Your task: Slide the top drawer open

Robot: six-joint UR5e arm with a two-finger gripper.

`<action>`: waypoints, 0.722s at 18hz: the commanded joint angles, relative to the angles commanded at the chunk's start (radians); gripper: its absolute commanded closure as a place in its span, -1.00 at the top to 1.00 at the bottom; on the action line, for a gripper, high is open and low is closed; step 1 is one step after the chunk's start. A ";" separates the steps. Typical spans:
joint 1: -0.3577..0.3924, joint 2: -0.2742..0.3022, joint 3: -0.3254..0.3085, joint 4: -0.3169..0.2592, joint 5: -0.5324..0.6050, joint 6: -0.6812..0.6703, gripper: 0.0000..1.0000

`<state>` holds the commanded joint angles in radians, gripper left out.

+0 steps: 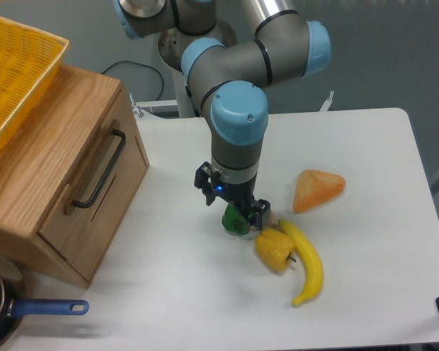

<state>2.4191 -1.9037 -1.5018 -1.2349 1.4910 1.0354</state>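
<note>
One claw [236, 213] is seen well above the table [366, 146], jaws above a green item [235, 219]; grip not discernible | yellow pepper [274, 248] and banana [305, 260] just beside | orange wedge [318, 189] near | top drawer [96, 172] well apart at left, shut, black handle [101, 169] untouched | basket [14, 73] on cabinet.

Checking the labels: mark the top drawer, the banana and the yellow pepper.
top drawer [95, 172], fixed camera, front panel beside the handle.
banana [310, 265], fixed camera, middle of its curve.
yellow pepper [273, 249], fixed camera, its body.
</note>
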 joint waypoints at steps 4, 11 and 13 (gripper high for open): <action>0.005 -0.002 0.009 0.003 0.006 0.002 1.00; 0.002 -0.005 0.005 0.006 0.006 -0.011 1.00; -0.005 -0.015 -0.005 0.008 0.008 -0.015 1.00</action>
<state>2.4145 -1.9189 -1.5063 -1.2272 1.4987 1.0201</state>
